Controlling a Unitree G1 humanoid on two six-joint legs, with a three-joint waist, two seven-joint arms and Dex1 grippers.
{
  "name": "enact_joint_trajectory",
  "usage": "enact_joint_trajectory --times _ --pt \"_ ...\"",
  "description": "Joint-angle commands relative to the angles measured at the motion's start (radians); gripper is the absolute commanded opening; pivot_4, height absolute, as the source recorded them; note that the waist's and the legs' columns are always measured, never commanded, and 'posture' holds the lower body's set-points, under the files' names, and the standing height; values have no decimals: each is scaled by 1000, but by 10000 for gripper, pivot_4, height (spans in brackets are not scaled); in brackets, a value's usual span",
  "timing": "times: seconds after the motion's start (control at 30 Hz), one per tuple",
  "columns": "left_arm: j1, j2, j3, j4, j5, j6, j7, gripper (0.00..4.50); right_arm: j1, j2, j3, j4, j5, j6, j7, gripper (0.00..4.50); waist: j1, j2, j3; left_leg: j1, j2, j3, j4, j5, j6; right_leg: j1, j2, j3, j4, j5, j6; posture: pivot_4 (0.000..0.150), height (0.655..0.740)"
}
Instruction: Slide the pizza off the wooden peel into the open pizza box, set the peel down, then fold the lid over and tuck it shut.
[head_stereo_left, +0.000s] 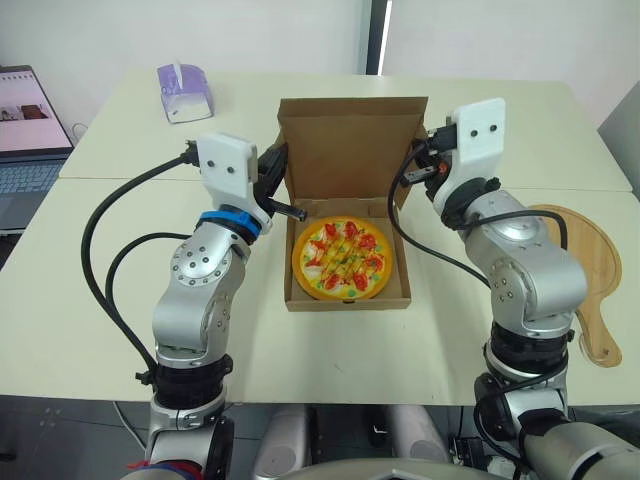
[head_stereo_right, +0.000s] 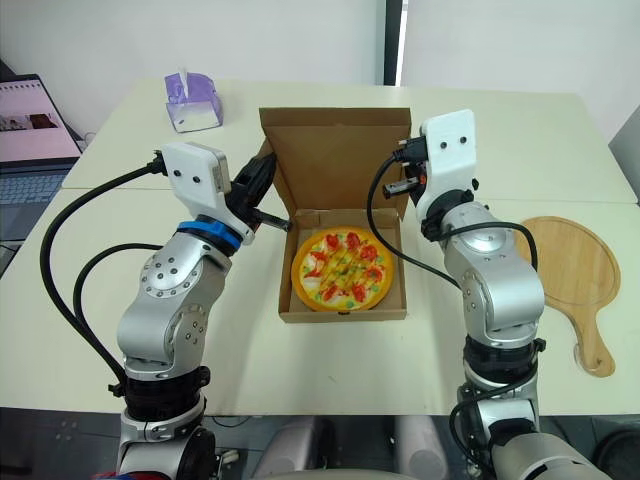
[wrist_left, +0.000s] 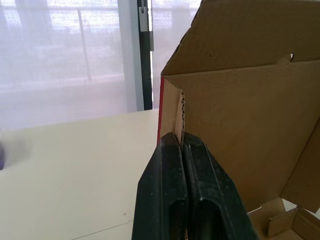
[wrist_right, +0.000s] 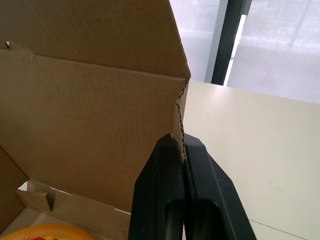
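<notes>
Left wrist view: lid edge (wrist_left: 172, 110) (in pincer (wrist_left: 181, 138))

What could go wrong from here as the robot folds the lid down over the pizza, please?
The left pincer and right pincer each pinch a thin side edge of the upright lid, so the cardboard might slip out or crease.
If the arms move unevenly, the lid could twist and its side flaps may land on the pizza instead of tucking inside the box.
Nothing holds the base down, so the box may lift or slide.
</notes>
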Motion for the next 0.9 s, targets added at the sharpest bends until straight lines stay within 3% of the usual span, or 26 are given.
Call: enact_joint_trajectory --times 0.03,0.5,0.9 --pt "-3 -18 -49 -46 38 -45 23 132 -43 6 23 -12 17 -39 16 0 0 0 0 0 0 0 0 0 0 0 0 0 0 0 0 1500 7400" --pt "87 1 -79 -96 165 -155 51 132 -49 24 31 -63 45 29 21 0 0 0 0 0 0 0 0 0 0 0 0 0 0 0 0 1500 7400" --pt "138 -48 -96 -67 272 -254 134 132 -38 67 46 -88 36 58 -7 0 0 0 0 0 0 0 0 0 0 0 0 0 0 0 0 1500 7400"
